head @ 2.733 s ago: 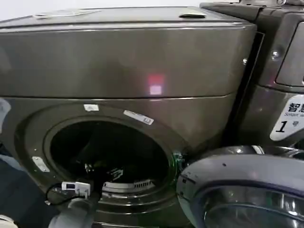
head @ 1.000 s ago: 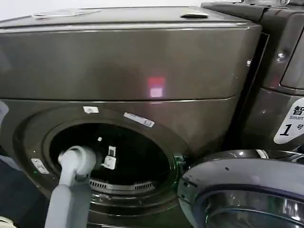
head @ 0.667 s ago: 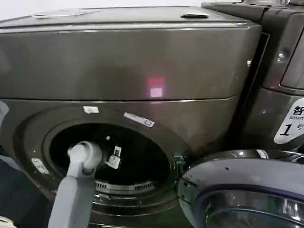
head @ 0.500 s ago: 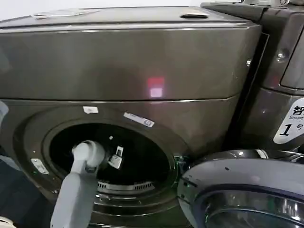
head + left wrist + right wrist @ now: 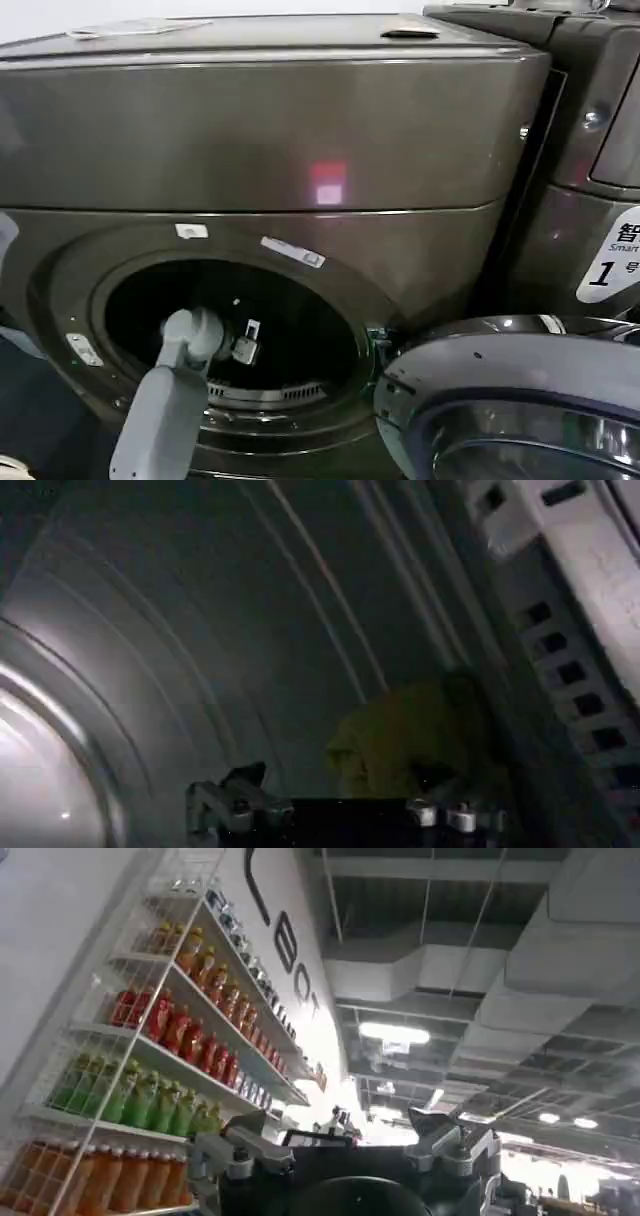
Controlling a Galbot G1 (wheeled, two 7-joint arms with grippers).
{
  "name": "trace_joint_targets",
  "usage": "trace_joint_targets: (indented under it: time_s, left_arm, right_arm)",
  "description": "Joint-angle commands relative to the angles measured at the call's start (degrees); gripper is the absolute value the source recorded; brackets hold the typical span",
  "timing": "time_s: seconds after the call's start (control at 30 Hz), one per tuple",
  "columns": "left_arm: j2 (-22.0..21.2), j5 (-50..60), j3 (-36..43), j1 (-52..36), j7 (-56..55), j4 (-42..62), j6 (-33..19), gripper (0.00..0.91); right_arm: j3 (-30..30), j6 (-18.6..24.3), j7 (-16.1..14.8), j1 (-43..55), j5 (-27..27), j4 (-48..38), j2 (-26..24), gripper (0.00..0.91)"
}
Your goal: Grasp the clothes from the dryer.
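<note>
Left claw [image 5: 243,345] sits inside the dryer [image 5: 300,130] drum, fingers spread, short of the clothes [image 5: 420,742] lying against the drum wall. Recommended: advance until the fabric sits between the fingers, then close. Right claw [image 5: 345,1148] idles, aimed toward shelves.

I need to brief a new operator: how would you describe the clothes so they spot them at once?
Find the dryer with its door open, the left gripper reaching into its dark drum. Deep inside lie the clothes, a crumpled yellow-green fabric lump, the sole soft, coloured thing against the ribbed metal wall.
</note>
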Motion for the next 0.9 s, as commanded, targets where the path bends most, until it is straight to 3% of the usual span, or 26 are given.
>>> trace_joint_targets:
  time_s: [0.03, 0.13, 0.17, 0.2, 0.27, 0.9]
  left_arm:
    - [-0.1, 0.0, 0.3, -0.7, 0.1, 5.1, 1.4, 0.907]
    - [-0.1, -0.1, 0.2, -1.1, 0.1, 6.9, 1.6, 0.876]
    - [-0.1, -0.3, 0.1, -1.2, 0.1, 7.3, 1.6, 0.125]
    - [-0.1, -0.4, 0.1, -1.3, 0.1, 7.7, 1.5, 0.114]
    - [-0.1, -1.7, 0.1, -1.4, 0.1, 8.3, 1.6, 0.0]
    - [-0.2, -10.3, 1.0, -2.5, 0.0, 8.6, 5.8, 0.0]
  right_arm:
    - [-0.1, 0.0, 0.0, 0.2, -0.1, 0.2, 0.0, 0.907]
    - [0.0, 0.0, 0.0, 0.2, -0.2, 0.2, 0.1, 0.907]
    - [-0.1, 0.0, 0.0, 0.2, -0.2, 0.1, 0.1, 0.907]
    - [-0.1, 0.0, 0.0, 0.2, -0.2, 0.1, 0.1, 0.907]
    - [-0.1, 0.0, 0.1, 0.2, -0.2, 0.1, 0.1, 0.907]
    - [-0.4, 0.0, 0.1, 0.3, -0.3, 0.2, 0.4, 0.907]
